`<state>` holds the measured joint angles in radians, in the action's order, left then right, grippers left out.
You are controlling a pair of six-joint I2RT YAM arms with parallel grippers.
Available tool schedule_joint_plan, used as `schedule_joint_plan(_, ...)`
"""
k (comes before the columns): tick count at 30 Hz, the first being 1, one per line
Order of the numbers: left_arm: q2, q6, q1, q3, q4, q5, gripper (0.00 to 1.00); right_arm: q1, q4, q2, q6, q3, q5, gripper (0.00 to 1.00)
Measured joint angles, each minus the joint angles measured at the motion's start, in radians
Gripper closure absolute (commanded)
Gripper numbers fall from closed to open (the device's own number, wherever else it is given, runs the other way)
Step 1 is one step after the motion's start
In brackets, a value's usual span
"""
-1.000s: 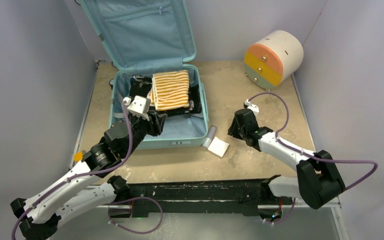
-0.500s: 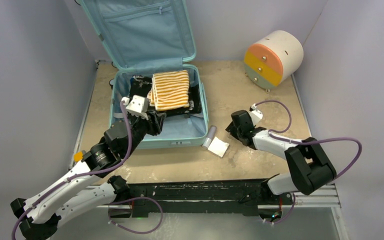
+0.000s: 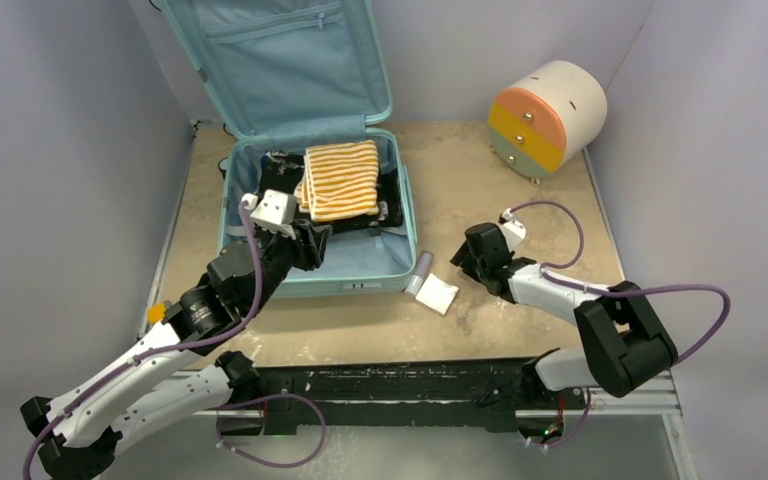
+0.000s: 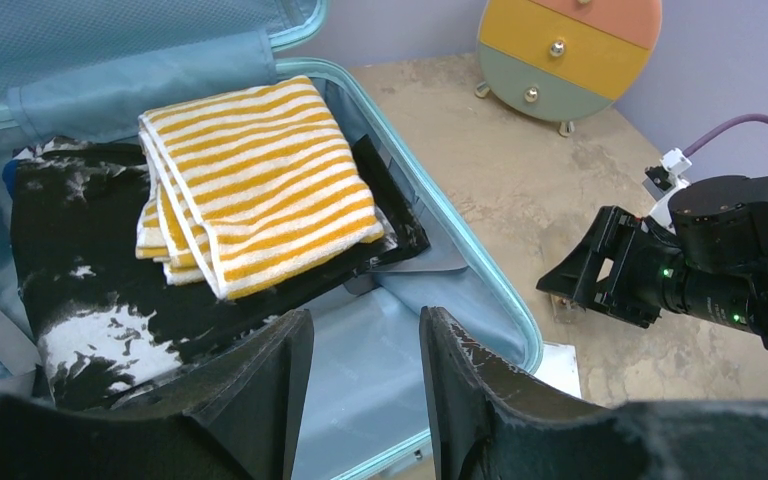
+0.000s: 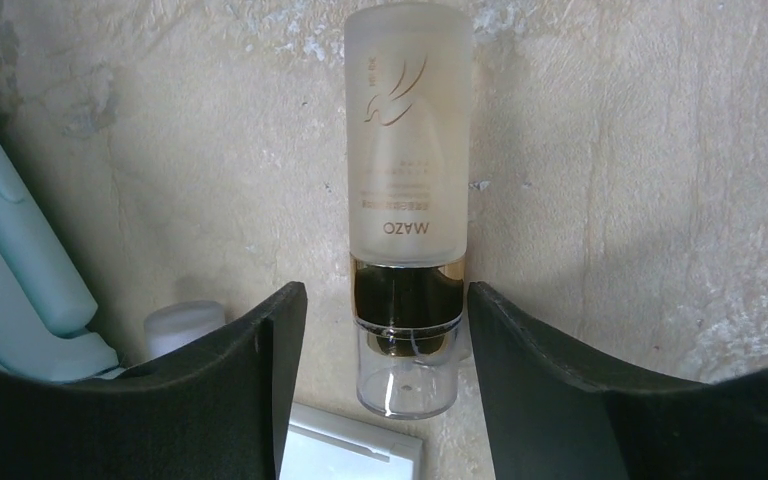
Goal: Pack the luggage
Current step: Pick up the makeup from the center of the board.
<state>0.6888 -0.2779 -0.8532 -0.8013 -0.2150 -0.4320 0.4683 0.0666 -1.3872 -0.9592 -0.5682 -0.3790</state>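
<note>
The luggage, a pale teal suitcase, lies open at the back left with its lid raised. Inside it, a yellow-and-white striped towel lies on a black-and-white garment. My left gripper hangs open over the suitcase's near lining, holding nothing. My right gripper is low on the table to the right of the suitcase. It stands open, and its fingers straddle the clear cap of a frosted bottle lying flat, with a gap on each side.
A white flat box and a small grey bottle lie against the suitcase's near right corner. A round cream drawer unit with orange, yellow and green fronts stands at the back right. Grey walls close in both sides.
My right arm's elbow has swung down and in, and its gripper has shifted slightly left and lower. The left arm has not moved.
</note>
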Motion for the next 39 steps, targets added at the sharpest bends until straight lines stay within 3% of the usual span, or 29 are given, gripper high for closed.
schedule_joint_plan(17,-0.003,-0.018,0.000,-0.011,-0.012,0.001,0.54,0.048,-0.045,0.020,0.024,0.009,-0.015,0.42)
schedule_joint_plan(28,-0.019,-0.019,0.000,-0.013,-0.013,0.000,0.53,0.057,-0.079,0.027,0.024,0.009,-0.021,0.66)
schedule_joint_plan(33,-0.019,-0.019,0.000,-0.013,-0.014,0.000,0.54,0.061,-0.147,0.074,0.038,0.014,-0.012,0.69)
schedule_joint_plan(39,-0.019,-0.019,0.000,-0.013,-0.016,0.000,0.54,0.063,-0.288,0.245,0.089,0.019,0.008,0.69)
